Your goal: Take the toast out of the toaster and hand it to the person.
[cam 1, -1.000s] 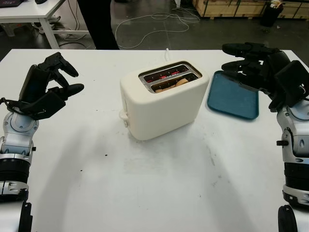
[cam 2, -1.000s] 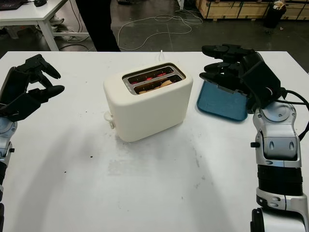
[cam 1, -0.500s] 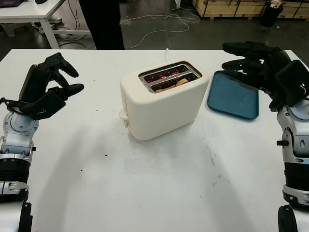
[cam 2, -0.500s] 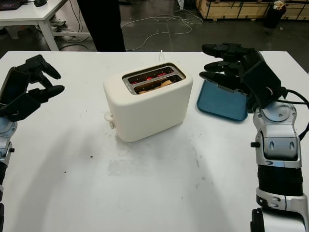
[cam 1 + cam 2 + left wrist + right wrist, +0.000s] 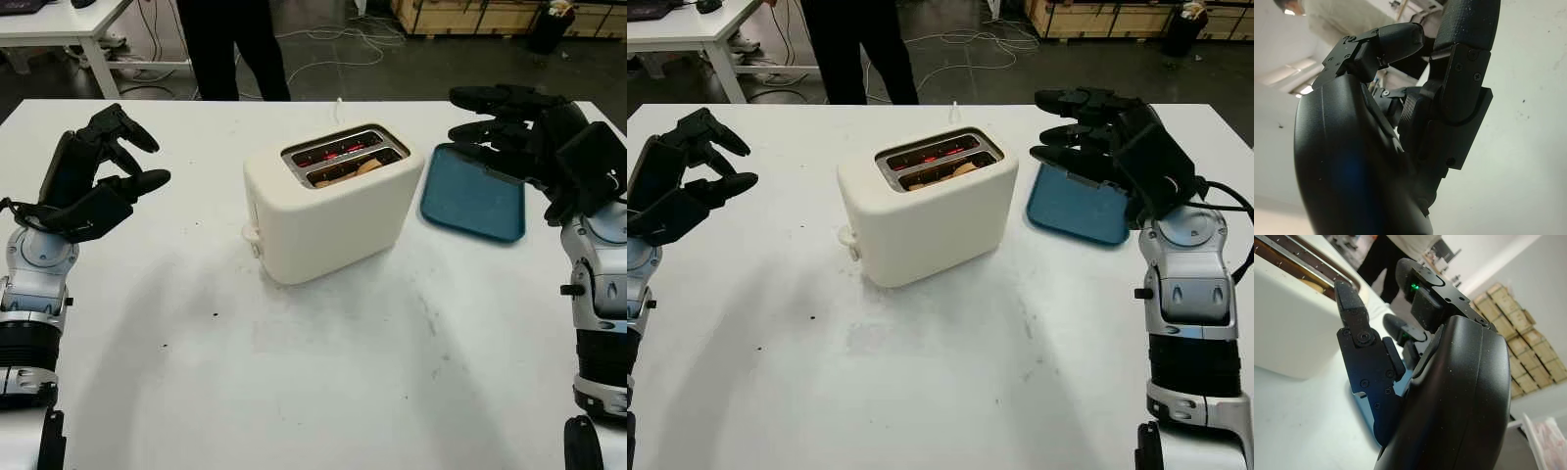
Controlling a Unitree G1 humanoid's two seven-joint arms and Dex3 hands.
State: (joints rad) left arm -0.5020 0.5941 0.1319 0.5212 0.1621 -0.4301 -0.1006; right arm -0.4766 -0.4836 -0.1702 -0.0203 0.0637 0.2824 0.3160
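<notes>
A cream two-slot toaster (image 5: 328,211) stands in the middle of the white table (image 5: 294,392). A slice of toast (image 5: 358,168) sits low in its nearer slot, and the farther slot glows red. My left hand (image 5: 147,162) hangs open above the table's left side, well away from the toaster. My right hand (image 5: 465,122) is open at the right, raised over the tray, its fingers pointing toward the toaster (image 5: 1288,328). A person in dark trousers (image 5: 230,49) stands behind the table's far edge.
A blue tray (image 5: 470,201) lies flat to the right of the toaster, under my right hand. Beyond the table are a white desk (image 5: 59,24), cables on the floor (image 5: 333,44) and wooden crates (image 5: 470,15).
The person behind the table has stepped to the right. Both of my hands have stayed almost where they were, and the toast is still in its slot.
</notes>
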